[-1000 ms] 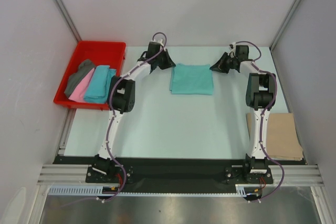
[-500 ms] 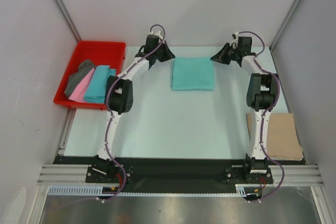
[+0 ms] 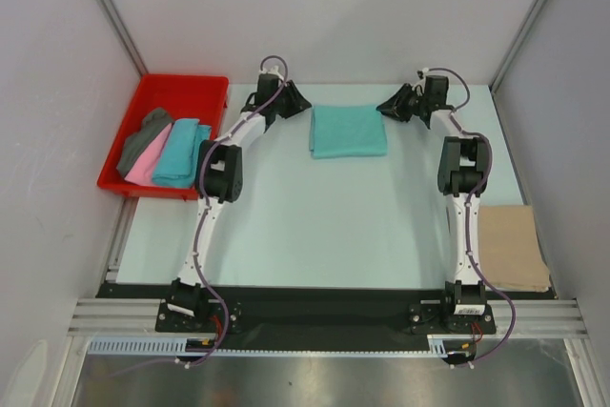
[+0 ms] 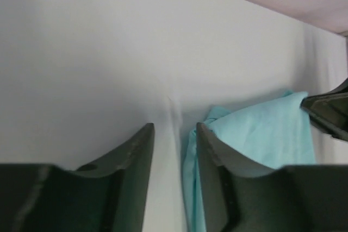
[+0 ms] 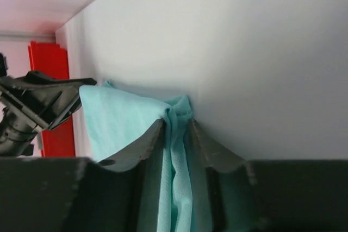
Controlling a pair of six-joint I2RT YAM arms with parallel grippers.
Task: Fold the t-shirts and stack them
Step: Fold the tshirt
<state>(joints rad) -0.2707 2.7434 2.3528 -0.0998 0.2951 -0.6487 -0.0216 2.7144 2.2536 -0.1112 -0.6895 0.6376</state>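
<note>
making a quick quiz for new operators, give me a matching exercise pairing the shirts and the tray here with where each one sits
Things:
1. tan t-shirt
2. pink t-shirt
3. mint green t-shirt
4. red tray

Places:
a. folded, at the far middle of the table
b. at the far left, on the table
c. at the near right corner of the table
d. inside the tray

Pairs: 1-c, 2-d, 3-a, 4-b
</note>
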